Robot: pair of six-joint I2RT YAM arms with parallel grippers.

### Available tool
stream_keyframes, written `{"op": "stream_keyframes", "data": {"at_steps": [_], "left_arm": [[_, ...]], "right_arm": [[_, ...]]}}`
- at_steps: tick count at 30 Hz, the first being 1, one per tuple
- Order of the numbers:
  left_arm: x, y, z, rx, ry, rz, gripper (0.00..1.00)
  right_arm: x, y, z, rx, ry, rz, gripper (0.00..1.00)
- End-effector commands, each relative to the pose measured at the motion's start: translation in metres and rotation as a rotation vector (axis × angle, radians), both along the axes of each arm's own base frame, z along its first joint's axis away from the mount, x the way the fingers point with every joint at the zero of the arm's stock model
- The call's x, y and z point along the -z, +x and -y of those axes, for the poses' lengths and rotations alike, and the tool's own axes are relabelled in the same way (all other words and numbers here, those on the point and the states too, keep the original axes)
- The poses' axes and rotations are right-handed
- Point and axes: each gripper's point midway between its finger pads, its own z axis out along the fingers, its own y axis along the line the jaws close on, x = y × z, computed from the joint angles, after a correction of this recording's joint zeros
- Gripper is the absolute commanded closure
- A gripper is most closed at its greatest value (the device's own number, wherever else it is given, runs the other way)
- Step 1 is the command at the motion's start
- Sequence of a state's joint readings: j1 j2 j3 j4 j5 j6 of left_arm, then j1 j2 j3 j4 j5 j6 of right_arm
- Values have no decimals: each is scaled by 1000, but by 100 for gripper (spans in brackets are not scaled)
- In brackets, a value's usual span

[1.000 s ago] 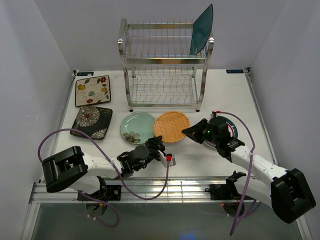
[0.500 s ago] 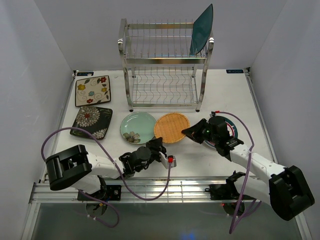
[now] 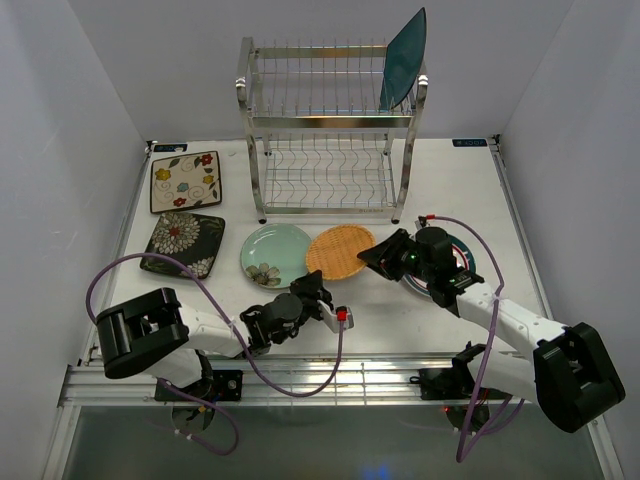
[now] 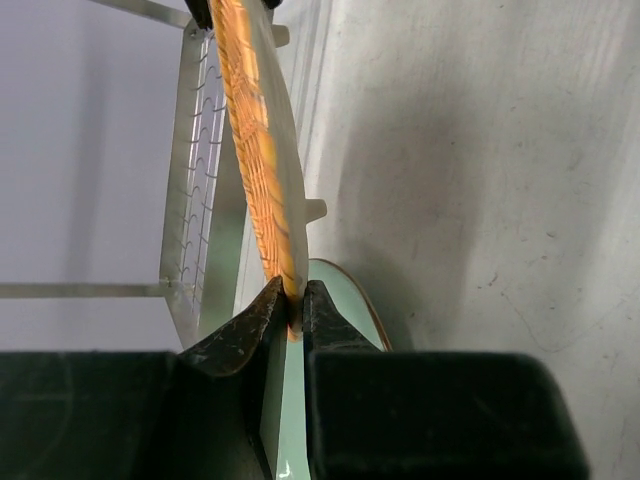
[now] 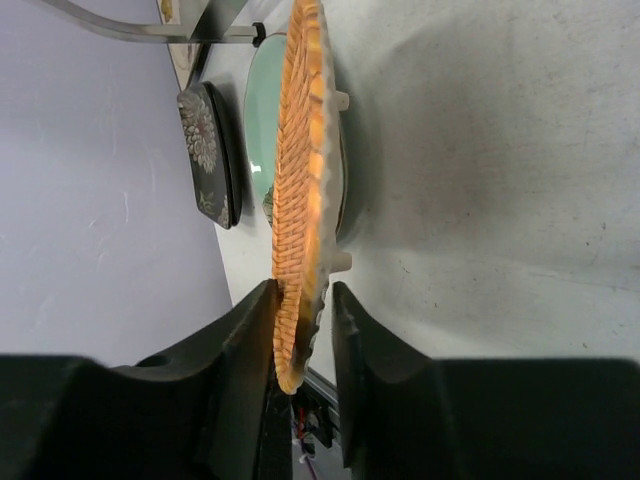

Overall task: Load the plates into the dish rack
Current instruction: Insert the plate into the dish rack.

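Scanning left to right, everything placed off the tall two-tier steel wire dish rack (image 3: 328, 140).

Front-left of the rack: cream rectangular floral plate (image 3: 185, 181) flat on the white table (image 3: 440, 180), with the dark squarish floral plate (image 3: 183, 243) just nearer than it.

Front of the rack, left of centre: pale green round plate (image 3: 275, 253), flat.

Front of the rack's centre: woven orange-tan round plate (image 3: 343, 251), just beside the green one. The left gripper (image 3: 318, 287) is on its near-left rim. Left wrist view shows the fingers (image 4: 250, 325) pinching that rim tight.

The right gripper (image 3: 372, 258) is at the woven plate's right rim. Its fingers (image 5: 255, 320) straddle the edge, slightly parted, with a sliver of gap on one side.

Front-right of the rack: white plate with dark striped rim (image 3: 468, 258), mostly hidden under the right wrist.

Rack's upper tier, right end: teal squarish plate (image 3: 403, 60) standing on edge, leaning.
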State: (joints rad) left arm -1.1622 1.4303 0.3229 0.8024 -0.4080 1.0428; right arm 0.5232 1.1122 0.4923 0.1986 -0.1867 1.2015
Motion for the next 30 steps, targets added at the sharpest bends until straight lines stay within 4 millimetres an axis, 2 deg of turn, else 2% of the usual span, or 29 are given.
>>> {"op": "stream_keyframes", "data": {"at_steps": [1,2,3,7,17,25,26,27,29,30], "left_arm": [[-36,9,4,-53,-122,59,100],[-37,9,4,-53,-126,59,100],[-38,9,4,-54,-134,58,100],[-43,8,4,-53,-154,56,100],[-58,10,4,-83,-230,34,100],[-92,11,9,-111,-379,-37,100],[-90,11,11,-114,-367,-58,100],[-102,13,18,-116,-407,-76,100],[-107,15,24,-125,-412,-101,100],[-123,17,30,-122,-458,-106,100]], "right_arm": [[-37,6,-11,-29,76,96,63],[-37,6,-10,-24,77,96,57],[-39,7,-8,-12,79,104,41],[-40,7,-4,10,71,117,21],[-40,10,13,94,42,138,20],[-43,17,41,246,-10,173,20],[-43,18,43,257,-15,174,20],[-41,20,49,286,-33,174,21],[-40,22,54,317,-46,172,21],[-40,24,59,347,-56,174,20]]}}
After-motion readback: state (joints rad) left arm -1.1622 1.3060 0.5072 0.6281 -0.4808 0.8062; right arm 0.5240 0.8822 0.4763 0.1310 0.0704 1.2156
